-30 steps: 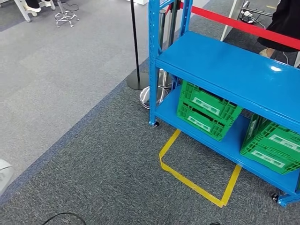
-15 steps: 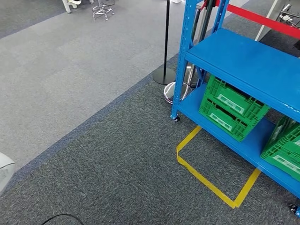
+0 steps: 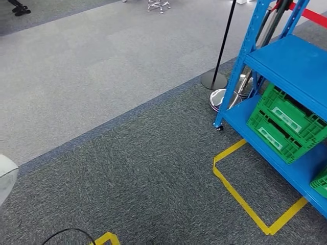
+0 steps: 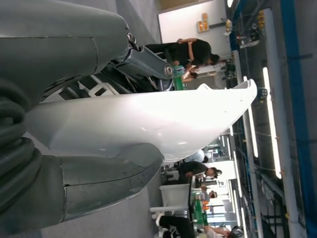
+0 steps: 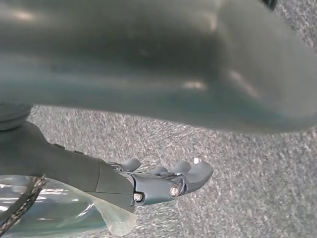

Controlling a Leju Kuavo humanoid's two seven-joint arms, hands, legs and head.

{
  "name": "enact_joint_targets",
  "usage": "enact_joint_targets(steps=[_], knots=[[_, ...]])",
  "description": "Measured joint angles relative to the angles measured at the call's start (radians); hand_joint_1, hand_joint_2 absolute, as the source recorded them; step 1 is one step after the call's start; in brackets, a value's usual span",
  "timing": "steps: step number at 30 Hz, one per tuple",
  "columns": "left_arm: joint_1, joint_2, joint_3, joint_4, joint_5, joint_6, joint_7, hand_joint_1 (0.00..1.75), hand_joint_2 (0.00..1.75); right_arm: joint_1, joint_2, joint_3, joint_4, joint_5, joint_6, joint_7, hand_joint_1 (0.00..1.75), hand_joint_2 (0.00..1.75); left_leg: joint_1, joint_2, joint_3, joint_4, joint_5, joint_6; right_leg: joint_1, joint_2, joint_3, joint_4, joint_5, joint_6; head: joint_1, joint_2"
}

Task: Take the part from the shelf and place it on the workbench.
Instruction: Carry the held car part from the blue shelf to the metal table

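My left hand point(image 4: 97, 181) grips a smooth white curved part point(image 4: 142, 124), which lies between the thick grey thumb and the darker fingers point(image 4: 147, 62). A white rounded edge of the part point(image 3: 5, 176) pokes in at the left border of the head view. The blue metal shelf point(image 3: 297, 66) stands at the right of the head view, with a green crate point(image 3: 287, 122) on its lowest board. My right hand point(image 5: 149, 183) hangs over the grey carpet with its fingers stretched out and nothing in them.
A yellow tape outline point(image 3: 247, 196) marks the carpet in front of the shelf. A black stanchion base point(image 3: 213, 80) and a chrome base point(image 3: 225, 98) stand by the shelf's corner post. A black cable point(image 3: 65, 235) loops near me. People point(image 4: 190, 49) stand in the background.
The whole head view has swung left: the shelf and crates have slid towards the right edge and more open carpet shows. That is my own turning, not the things moving.
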Motion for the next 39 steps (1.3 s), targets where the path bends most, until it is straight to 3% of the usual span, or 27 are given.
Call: enact_joint_targets(steps=[1,2,4,5,6,7,8,9,11,13,14,16,18,20,22,23,25,27,29,30,31,33,35,37,39], knots=[[0.003,0.000,-0.006,-0.006,-0.005,0.003,0.000,1.75,1.75,-0.003,0.001,0.000,0.000,0.001,0.000,-0.001,0.00,0.00,-0.001,-0.008,-0.006,-0.008,0.005,0.008,-0.003,0.009,-0.009,0.006,-0.002,0.006,0.001,0.000],[0.005,0.000,-0.010,-0.011,-0.009,0.005,0.000,1.75,1.75,-0.005,0.001,0.000,0.000,0.002,0.001,-0.002,0.00,0.00,0.000,-0.017,-0.012,-0.017,0.011,0.018,-0.005,0.034,-0.022,0.024,-0.017,0.010,0.002,0.000],[0.006,-0.001,-0.022,-0.017,-0.017,0.009,0.000,1.75,1.75,-0.004,0.002,-0.001,0.000,0.005,0.001,-0.006,0.00,0.00,0.000,-0.036,-0.028,-0.022,0.027,0.035,-0.009,0.109,-0.067,0.122,-0.082,0.014,0.006,0.000],[0.006,-0.001,-0.029,-0.018,-0.022,0.010,0.000,1.75,1.75,-0.002,0.002,-0.001,0.000,0.008,0.000,-0.007,0.00,0.00,-0.002,-0.047,-0.038,-0.021,0.033,0.041,-0.009,0.134,-0.094,0.192,-0.119,0.013,0.006,0.000],[0.006,-0.002,-0.036,-0.019,-0.026,0.010,0.000,1.75,1.75,0.001,0.002,-0.001,0.000,0.010,0.000,-0.008,0.00,0.00,-0.006,-0.060,-0.046,-0.020,0.040,0.044,-0.008,0.145,-0.115,0.253,-0.145,0.013,0.006,0.000],[0.007,-0.002,-0.042,-0.019,-0.029,0.009,0.000,1.75,1.75,0.004,0.002,-0.002,0.000,0.013,0.000,-0.009,0.00,0.00,-0.009,-0.073,-0.053,-0.018,0.045,0.046,-0.008,0.149,-0.122,0.284,-0.153,0.012,0.005,0.000],[0.008,-0.002,-0.047,-0.019,-0.032,0.008,0.000,1.75,1.75,0.005,0.002,-0.002,0.000,0.016,0.000,-0.009,0.00,0.00,-0.012,-0.087,-0.058,-0.015,0.049,0.045,-0.008,0.151,-0.110,0.278,-0.142,0.010,0.005,0.000],[0.008,-0.002,-0.051,-0.019,-0.037,0.009,0.000,1.75,1.75,0.005,0.002,-0.003,0.000,0.018,0.000,-0.009,0.00,0.00,-0.013,-0.101,-0.064,-0.010,0.052,0.044,-0.008,0.157,-0.079,0.231,-0.116,0.008,0.005,0.000],[0.009,-0.002,-0.061,-0.020,-0.053,0.022,0.000,1.75,1.75,0.004,0.002,-0.004,-0.001,0.022,0.000,-0.008,0.00,0.00,-0.015,-0.125,-0.078,0.009,0.053,0.040,-0.011,0.203,0.002,0.094,-0.064,0.002,0.005,0.000],[0.010,-0.003,-0.075,-0.022,-0.080,0.046,0.000,1.75,1.75,0.005,0.004,-0.005,-0.001,0.029,0.002,-0.005,0.00,0.00,-0.015,-0.147,-0.100,0.030,0.053,0.034,-0.015,0.244,0.044,0.018,-0.052,-0.001,0.005,0.000],[0.011,-0.003,-0.082,-0.023,-0.095,0.058,0.000,1.75,1.75,0.006,0.004,-0.005,-0.001,0.032,0.003,-0.004,0.00,0.00,-0.015,-0.158,-0.110,0.037,0.056,0.028,-0.015,0.244,0.046,0.012,-0.056,-0.002,0.004,0.000],[0.017,-0.003,-0.096,-0.025,-0.124,0.079,0.000,1.75,1.75,0.009,0.006,-0.006,-0.001,0.038,0.006,-0.003,0.00,0.00,-0.013,-0.171,-0.125,0.046,0.059,0.017,-0.016,0.218,0.043,0.012,-0.052,-0.009,0.004,0.000],[0.020,-0.003,-0.108,-0.027,-0.149,0.096,0.000,1.75,1.75,0.008,0.007,-0.007,-0.003,0.041,0.008,-0.005,0.00,0.00,-0.013,-0.133,-0.150,0.095,0.026,0.005,-0.018,0.189,0.041,0.009,-0.047,-0.018,-0.001,0.000],[0.020,-0.003,-0.123,-0.029,-0.170,0.110,0.000,1.75,1.75,0.010,0.008,-0.009,-0.004,0.045,0.010,-0.008,0.00,0.00,-0.009,-0.083,-0.208,0.222,-0.041,-0.007,-0.016,0.157,0.038,0.009,-0.046,-0.021,-0.005,0.000],[0.022,-0.002,-0.137,-0.031,-0.182,0.118,0.000,1.75,1.75,0.011,0.008,-0.012,-0.005,0.049,0.012,-0.010,0.00,0.00,-0.003,-0.069,-0.256,0.333,-0.081,-0.014,-0.013,0.123,0.036,0.009,-0.047,-0.023,-0.005,0.000],[0.024,-0.002,-0.142,-0.033,-0.186,0.122,0.000,1.75,1.75,0.011,0.008,-0.014,-0.006,0.051,0.012,-0.011,0.00,0.00,-0.001,-0.067,-0.255,0.337,-0.072,-0.014,-0.012,0.108,0.035,0.009,-0.047,-0.023,-0.006,0.000],[0.028,-0.002,-0.150,-0.041,-0.195,0.131,0.000,1.75,1.75,0.008,0.008,-0.017,-0.006,0.056,0.012,-0.015,0.00,0.00,-0.003,-0.051,-0.197,0.234,-0.009,-0.007,-0.011,0.081,0.037,0.009,-0.048,-0.022,-0.006,0.000],[0.030,-0.002,-0.159,-0.051,-0.207,0.141,0.000,1.75,1.75,0.007,0.009,-0.019,-0.007,0.063,0.012,-0.022,0.00,0.00,-0.014,-0.004,-0.127,0.097,0.038,0.010,-0.008,0.060,0.039,0.010,-0.050,-0.019,-0.005,0.000],[0.032,-0.002,-0.169,-0.059,-0.223,0.150,0.000,1.75,1.75,0.007,0.012,-0.020,-0.007,0.070,0.012,-0.028,0.00,0.00,-0.026,0.020,-0.105,0.042,0.044,0.026,-0.006,0.038,0.037,0.010,-0.050,-0.012,-0.005,0.000],[0.035,-0.002,-0.172,-0.063,-0.231,0.156,0.000,1.75,1.75,0.005,0.012,-0.020,-0.007,0.072,0.013,-0.031,0.00,0.00,-0.028,0.010,-0.107,0.036,0.045,0.033,-0.005,0.026,0.037,0.009,-0.050,-0.008,-0.005,0.000],[0.038,-0.002,-0.175,-0.066,-0.237,0.160,0.000,1.75,1.75,0.004,0.013,-0.020,-0.007,0.074,0.014,-0.032,0.00,0.00,-0.025,0.000,-0.106,0.030,0.049,0.038,-0.006,0.026,0.036,0.011,-0.053,-0.003,-0.004,0.000],[0.042,-0.002,-0.181,-0.072,-0.243,0.165,0.000,1.75,1.75,0.002,0.014,-0.020,-0.008,0.075,0.015,-0.034,0.00,0.00,-0.019,-0.022,-0.102,0.014,0.061,0.049,-0.008,0.072,0.021,0.047,-0.081,0.003,-0.004,0.000],[0.040,-0.003,-0.187,-0.075,-0.244,0.167,0.000,1.75,1.75,0.005,0.014,-0.021,-0.009,0.076,0.015,-0.035,0.00,0.00,-0.015,-0.042,-0.102,0.009,0.068,0.055,-0.010,0.134,-0.034,0.167,-0.143,0.007,-0.002,0.000],[0.040,-0.004,-0.191,-0.075,-0.245,0.168,0.000,1.75,1.75,0.010,0.014,-0.021,-0.009,0.076,0.015,-0.035,0.00,0.00,-0.014,-0.067,-0.104,0.010,0.069,0.057,-0.011,0.150,-0.096,0.292,-0.185,0.012,-0.001,0.000],[0.042,-0.004,-0.194,-0.075,-0.248,0.175,0.000,1.75,1.75,0.012,0.014,-0.022,-0.010,0.078,0.015,-0.035,0.00,0.00,-0.012,-0.093,-0.103,0.013,0.069,0.055,-0.014,0.151,-0.104,0.296,-0.157,0.018,-0.001,0.000]])
